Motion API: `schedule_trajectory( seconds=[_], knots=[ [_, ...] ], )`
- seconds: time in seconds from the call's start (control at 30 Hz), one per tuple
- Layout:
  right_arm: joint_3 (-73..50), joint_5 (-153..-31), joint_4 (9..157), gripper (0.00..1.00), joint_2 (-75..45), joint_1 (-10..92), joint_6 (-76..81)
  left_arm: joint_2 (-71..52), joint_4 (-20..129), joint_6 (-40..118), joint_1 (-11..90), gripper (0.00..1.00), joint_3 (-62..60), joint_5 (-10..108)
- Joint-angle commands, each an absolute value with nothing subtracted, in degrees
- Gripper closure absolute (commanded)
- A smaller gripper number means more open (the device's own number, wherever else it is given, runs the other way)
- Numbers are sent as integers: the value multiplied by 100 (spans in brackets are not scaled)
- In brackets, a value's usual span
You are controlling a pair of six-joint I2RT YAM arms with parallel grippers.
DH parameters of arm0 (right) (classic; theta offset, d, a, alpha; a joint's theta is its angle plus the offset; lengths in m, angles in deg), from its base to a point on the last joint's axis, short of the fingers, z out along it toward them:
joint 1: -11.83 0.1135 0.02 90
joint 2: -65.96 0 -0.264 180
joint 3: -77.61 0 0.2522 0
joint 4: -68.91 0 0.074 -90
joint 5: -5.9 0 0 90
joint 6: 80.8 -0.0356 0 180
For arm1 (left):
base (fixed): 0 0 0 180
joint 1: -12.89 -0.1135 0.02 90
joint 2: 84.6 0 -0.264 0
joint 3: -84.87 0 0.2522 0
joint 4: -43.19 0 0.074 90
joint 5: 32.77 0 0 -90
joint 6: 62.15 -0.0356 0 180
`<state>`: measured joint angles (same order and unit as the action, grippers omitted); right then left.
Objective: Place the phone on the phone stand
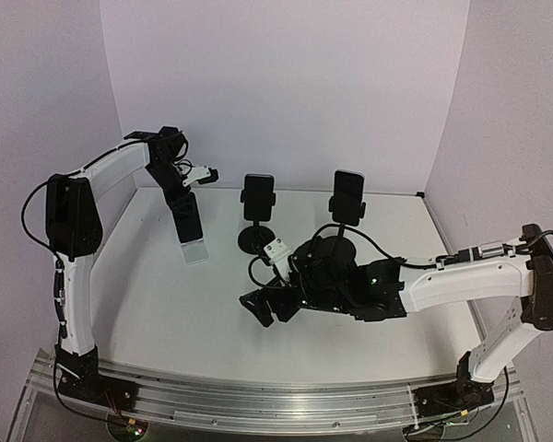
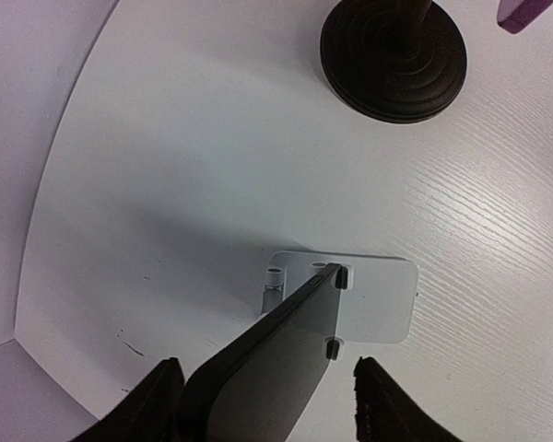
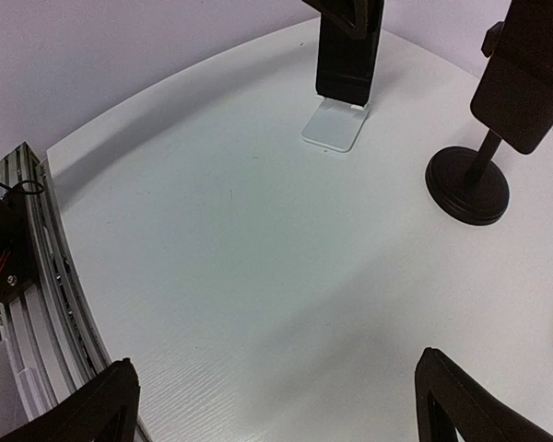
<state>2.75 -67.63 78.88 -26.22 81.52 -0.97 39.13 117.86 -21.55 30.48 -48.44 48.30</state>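
A dark phone (image 1: 189, 214) leans on a white phone stand (image 1: 196, 250) at the table's back left. In the left wrist view the phone (image 2: 276, 368) has its lower edge in the two hooks of the stand (image 2: 378, 295). My left gripper (image 1: 180, 189) is around the phone's upper part; in its own view the gripper (image 2: 267, 405) is open. The left finger lies next to the phone and the right finger (image 2: 387, 405) stands clear of it. My right gripper (image 1: 263, 308) is open and empty over the table's middle, and its own view (image 3: 276, 405) shows only bare table between the fingers.
Two black round-based stands (image 1: 257, 198) (image 1: 347, 198), each clamping a phone, stand at the back centre. One base (image 2: 394, 55) lies to the right of the white stand. The right wrist view shows the phone (image 3: 346, 55), a black stand (image 3: 479, 175) and the aluminium rail (image 3: 18, 276).
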Motion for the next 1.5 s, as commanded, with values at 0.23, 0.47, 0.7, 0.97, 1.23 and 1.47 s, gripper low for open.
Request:
schedule_trajectory(
  seconds=[0.23,0.47,0.7,0.97,1.23,1.47],
  knots=[
    [-46,-6651,7827,2,-2787,8113,-331,1787,10018,-1410,3048,1,-3647,3507],
    [361,-6281,8014,2,-2551,7413,-1481,367,9012,150,3046,0,-2265,3119],
    [1736,-5754,8608,2,-1251,6362,-2882,-1668,7622,2515,2996,0,631,4504],
    [2481,-5927,9889,2,-278,4759,-3203,-3232,7004,4306,2038,1,3051,5656],
    [2896,-5897,9977,2,189,3017,-2348,-4004,5732,4886,1581,1,4938,7408],
    [2837,-6050,9700,2,113,2643,-1392,-4078,5214,4285,1526,0,5230,7162]
  ],
)
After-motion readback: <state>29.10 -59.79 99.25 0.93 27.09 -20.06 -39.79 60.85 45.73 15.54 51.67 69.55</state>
